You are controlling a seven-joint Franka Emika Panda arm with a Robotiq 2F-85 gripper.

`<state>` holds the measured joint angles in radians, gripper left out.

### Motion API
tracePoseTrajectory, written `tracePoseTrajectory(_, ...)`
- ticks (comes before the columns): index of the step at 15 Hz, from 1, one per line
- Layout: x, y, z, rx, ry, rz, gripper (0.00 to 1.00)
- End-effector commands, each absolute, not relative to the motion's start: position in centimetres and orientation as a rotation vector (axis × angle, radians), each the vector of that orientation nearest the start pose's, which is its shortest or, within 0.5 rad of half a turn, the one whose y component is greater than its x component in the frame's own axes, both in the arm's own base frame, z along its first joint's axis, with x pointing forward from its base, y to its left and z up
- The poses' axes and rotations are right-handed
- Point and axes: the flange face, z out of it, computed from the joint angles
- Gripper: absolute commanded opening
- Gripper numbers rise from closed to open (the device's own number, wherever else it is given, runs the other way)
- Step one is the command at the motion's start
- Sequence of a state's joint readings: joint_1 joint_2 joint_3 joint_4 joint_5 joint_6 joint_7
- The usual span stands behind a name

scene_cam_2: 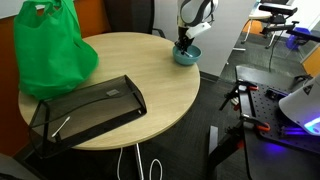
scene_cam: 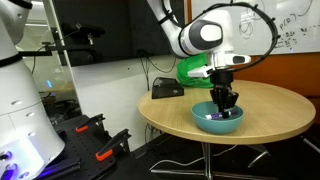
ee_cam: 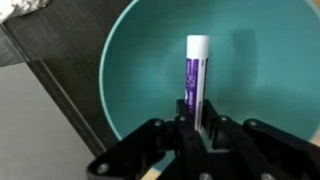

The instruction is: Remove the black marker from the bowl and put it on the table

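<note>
The light-blue bowl (scene_cam: 217, 122) sits near the edge of the round tan table (scene_cam: 270, 110) and shows in both exterior views (scene_cam_2: 187, 56). In the wrist view the bowl (ee_cam: 140, 60) fills most of the frame. The marker (ee_cam: 196, 70), a purple and white stick with a white end, lies inside it. My gripper (ee_cam: 194, 125) reaches down into the bowl (scene_cam: 222, 103) (scene_cam_2: 184, 42). Its fingers are closed on the marker's other end. The marker looks small in the first exterior view.
A green bag (scene_cam: 190, 70) (scene_cam_2: 52, 50) stands on the table behind the bowl. A black box-like device (scene_cam: 166, 90) (scene_cam_2: 90, 105) lies on the table (scene_cam_2: 150, 60). Black and orange equipment (scene_cam: 95, 140) sits on the robot's black bench beside the table.
</note>
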<state>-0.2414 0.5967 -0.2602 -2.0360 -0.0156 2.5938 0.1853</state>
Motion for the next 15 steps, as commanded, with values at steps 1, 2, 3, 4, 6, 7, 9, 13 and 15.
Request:
tracePoseTrajectory(1, 50.6, -28.1, 21.0, -3.191, 0.962, 0.036, 0.05)
tracePoseTrajectory(2, 50.5, -27.7, 22.9, -3.201, 0.955, -0.014, 0.05)
tracePoseTrajectory(3, 50.5, -27.1, 24.6, -3.206, 0.950, -0.060, 0.05)
tracePoseTrajectory(4, 50.5, -25.9, 26.3, -3.194, 0.933, -0.099, 0.05)
tracePoseTrajectory(6, 51.0, -22.4, 27.9, -3.153, 0.938, -0.151, 0.05)
tracePoseTrajectory(7, 51.1, -20.1, 27.9, -3.141, 0.918, -0.163, 0.05)
tracePoseTrajectory(9, 51.4, -15.5, 27.2, -3.128, 0.874, -0.167, 0.05)
tracePoseTrajectory(13, 51.3, -8.2, 23.7, -3.146, 0.734, -0.182, 0.05)
tracePoseTrajectory(15, 51.2, -6.2, 21.4, -3.160, 0.669, -0.214, 0.05)
